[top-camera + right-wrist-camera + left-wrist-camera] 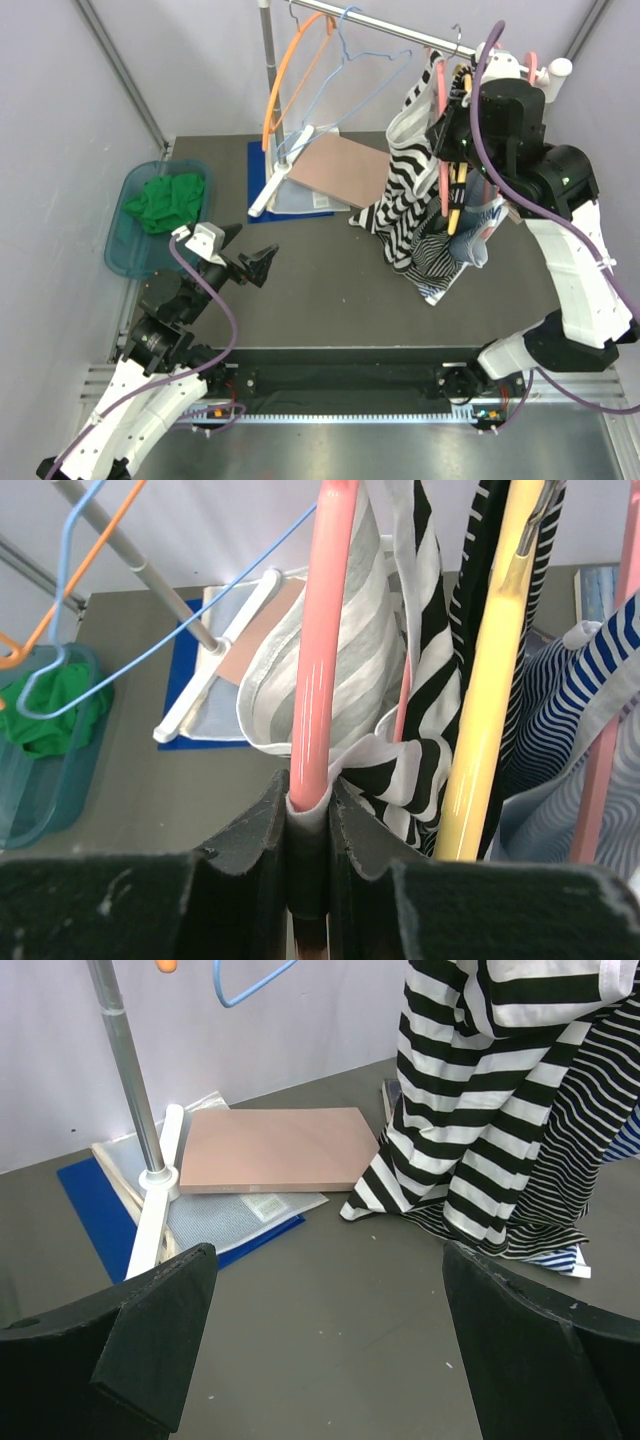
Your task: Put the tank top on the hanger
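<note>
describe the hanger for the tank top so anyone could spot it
Follow the rail to its right end, where clothes hang. The hanger is the salmon-pink bar clamped in the right gripper, against the wide-striped tank top. Its neighbour, the yellow bar, is not gripped.

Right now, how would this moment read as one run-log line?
right gripper: shut on hanger | left gripper: open, empty | tank top: hanging, hem on table

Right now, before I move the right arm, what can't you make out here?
- Hook of the hanger: cut off by the top edge in right wrist view; lost behind cloth and the right arm in top external view.
- Straps of the tank top: cut off by the top edge in left wrist view; folds hide whether both sit on the hanger.
- Grip of the right tool: hidden behind the arm in top external view.
</note>
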Robot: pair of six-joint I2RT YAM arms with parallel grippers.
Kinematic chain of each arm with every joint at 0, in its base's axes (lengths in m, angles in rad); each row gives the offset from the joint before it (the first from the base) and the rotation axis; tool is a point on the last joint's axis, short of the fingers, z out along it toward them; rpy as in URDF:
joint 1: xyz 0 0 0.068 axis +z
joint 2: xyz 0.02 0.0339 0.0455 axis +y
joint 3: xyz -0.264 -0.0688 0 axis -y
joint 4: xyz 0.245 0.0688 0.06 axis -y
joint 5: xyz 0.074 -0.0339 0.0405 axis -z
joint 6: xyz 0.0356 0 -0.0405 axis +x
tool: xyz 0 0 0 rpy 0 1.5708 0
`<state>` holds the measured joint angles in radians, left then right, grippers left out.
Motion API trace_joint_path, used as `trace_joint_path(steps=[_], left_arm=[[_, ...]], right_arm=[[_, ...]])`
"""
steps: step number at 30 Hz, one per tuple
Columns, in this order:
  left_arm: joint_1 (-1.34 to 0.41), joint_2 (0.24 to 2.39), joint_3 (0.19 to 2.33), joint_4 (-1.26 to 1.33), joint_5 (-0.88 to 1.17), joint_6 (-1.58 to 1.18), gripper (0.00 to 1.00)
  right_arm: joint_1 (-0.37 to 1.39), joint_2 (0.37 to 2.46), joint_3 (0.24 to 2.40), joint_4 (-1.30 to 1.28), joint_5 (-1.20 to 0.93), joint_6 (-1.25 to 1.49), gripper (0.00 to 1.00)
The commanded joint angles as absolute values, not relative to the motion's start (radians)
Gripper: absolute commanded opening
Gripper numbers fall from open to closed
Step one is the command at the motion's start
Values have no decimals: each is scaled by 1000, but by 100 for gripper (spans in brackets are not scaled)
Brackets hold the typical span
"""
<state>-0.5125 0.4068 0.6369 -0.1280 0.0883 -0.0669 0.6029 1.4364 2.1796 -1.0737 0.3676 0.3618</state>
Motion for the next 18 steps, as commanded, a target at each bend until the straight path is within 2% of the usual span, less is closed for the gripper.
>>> trace_joint_path(steps=[1, 8, 11, 12, 14, 15, 18], left_arm=[[-517, 408, 634, -98, 84, -55, 99], [-518, 405, 634, -97, 86, -58, 99], [-518, 407, 634, -97, 84, -58, 99], [-520, 405, 634, -97, 84, -57, 99], [-520, 403, 635, -100, 83, -57, 99], [-522, 405, 634, -100, 81, -55, 99], [-523, 405, 634, -100, 77, -55, 99]], right_arm=[[572, 1430, 2165, -989, 357, 373, 0], [555, 1393, 2065, -966, 333, 396, 0], [555, 1378, 2040, -963, 305, 403, 10], [555, 1373, 2034, -959, 302, 402, 26], [558, 1352, 2019, -954, 293, 403, 42], [558, 1344, 2017, -951, 293, 402, 55], [558, 1310, 2016, -951, 290, 397, 73]])
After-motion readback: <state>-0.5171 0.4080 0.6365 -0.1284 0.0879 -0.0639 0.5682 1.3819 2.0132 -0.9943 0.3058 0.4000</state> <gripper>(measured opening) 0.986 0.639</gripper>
